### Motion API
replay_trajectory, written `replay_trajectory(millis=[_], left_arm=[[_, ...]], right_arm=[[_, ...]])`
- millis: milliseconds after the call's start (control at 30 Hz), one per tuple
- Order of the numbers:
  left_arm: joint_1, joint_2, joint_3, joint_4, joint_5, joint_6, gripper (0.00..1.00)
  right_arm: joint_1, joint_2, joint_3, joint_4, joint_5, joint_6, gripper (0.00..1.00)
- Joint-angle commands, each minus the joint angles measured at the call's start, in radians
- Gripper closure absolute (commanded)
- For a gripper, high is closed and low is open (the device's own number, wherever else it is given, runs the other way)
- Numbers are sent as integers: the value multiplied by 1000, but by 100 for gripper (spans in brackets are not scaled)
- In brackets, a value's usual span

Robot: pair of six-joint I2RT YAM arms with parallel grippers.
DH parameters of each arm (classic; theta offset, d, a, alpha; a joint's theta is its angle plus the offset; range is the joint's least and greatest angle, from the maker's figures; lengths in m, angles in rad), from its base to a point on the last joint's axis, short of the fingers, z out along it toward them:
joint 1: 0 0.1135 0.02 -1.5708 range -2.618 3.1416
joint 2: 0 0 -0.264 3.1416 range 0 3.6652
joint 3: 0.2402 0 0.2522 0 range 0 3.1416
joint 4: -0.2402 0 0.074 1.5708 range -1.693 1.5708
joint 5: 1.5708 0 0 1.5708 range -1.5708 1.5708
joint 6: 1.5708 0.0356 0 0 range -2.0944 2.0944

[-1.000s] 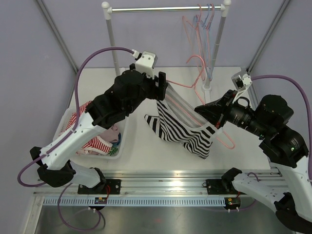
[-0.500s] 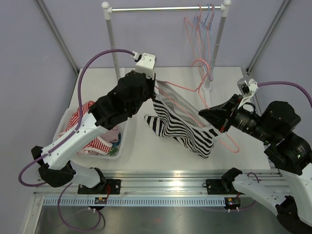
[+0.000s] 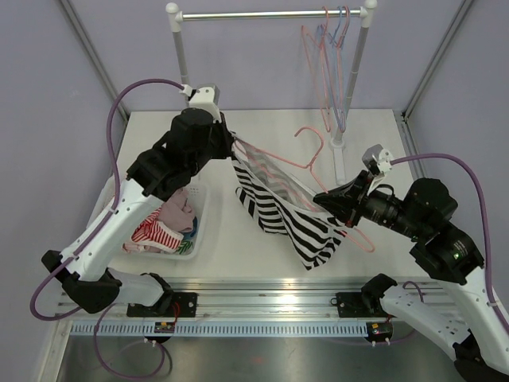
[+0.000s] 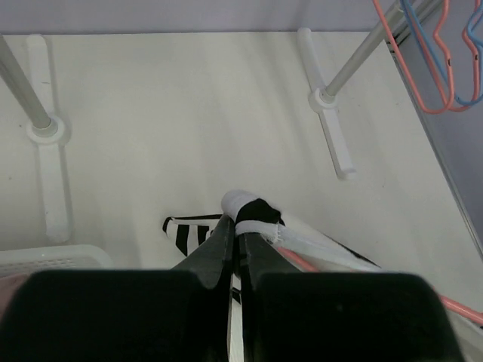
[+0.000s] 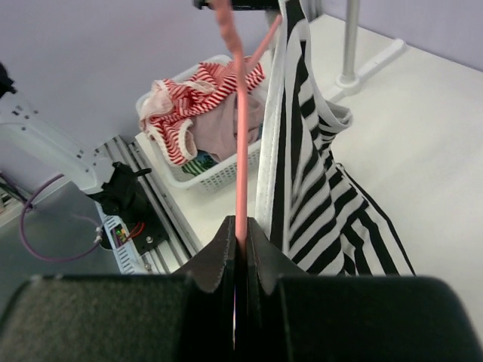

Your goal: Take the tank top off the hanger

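Note:
The tank top [image 3: 290, 219] is black-and-white striped and hangs stretched between both arms above the table. My left gripper [image 3: 233, 146] is shut on its upper strap. In the left wrist view the gripper [image 4: 240, 224] pinches the bunched tank top [image 4: 253, 210], with the pink hanger [image 4: 297, 256] running just to its right. That hanger [image 3: 306, 163] lies slanted, still inside the garment. My right gripper [image 3: 320, 199] is shut on its lower end. The right wrist view shows the gripper [image 5: 240, 226] clamped on the hanger [image 5: 238, 151], the tank top [image 5: 302, 173] draped beside it.
A white basket [image 3: 200, 223] of red-striped and pink clothes sits at the left, also seen as the basket [image 5: 219, 170] in the right wrist view. A clothes rack [image 3: 270, 14] stands at the back with several spare hangers [image 3: 330, 48]. Its feet [image 4: 332, 128] rest on the table.
My left gripper has shut on the strap and pulled it left. The right gripper has lowered the hanger's end, and the tank top now hangs stretched.

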Motion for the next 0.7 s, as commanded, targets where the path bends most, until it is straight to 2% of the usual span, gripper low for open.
replay_trajectory(millis=[0,167,367,433,567,667], left_arm=[[103,-48,11,6,-37,-55,100],[103,-67,3,38,43,-11,100],[106,-81,-8,-2,-13,0,100],[107,-94,-37,18,19,-9,100],[107,-135,-115,81,115,-38,100],[107,-188,-196,159,220,-84,100]], right_arm=[[8,-79,12,61,-111,-18,100],[10,-21,41,17,-68,-29,100],[8,-42,13,66,-59,-33,100],[8,-75,-49,131,-41,-18,100],[8,-189,-213,439,-1,39,100],[8,-220,-303,587,50,72,100]])
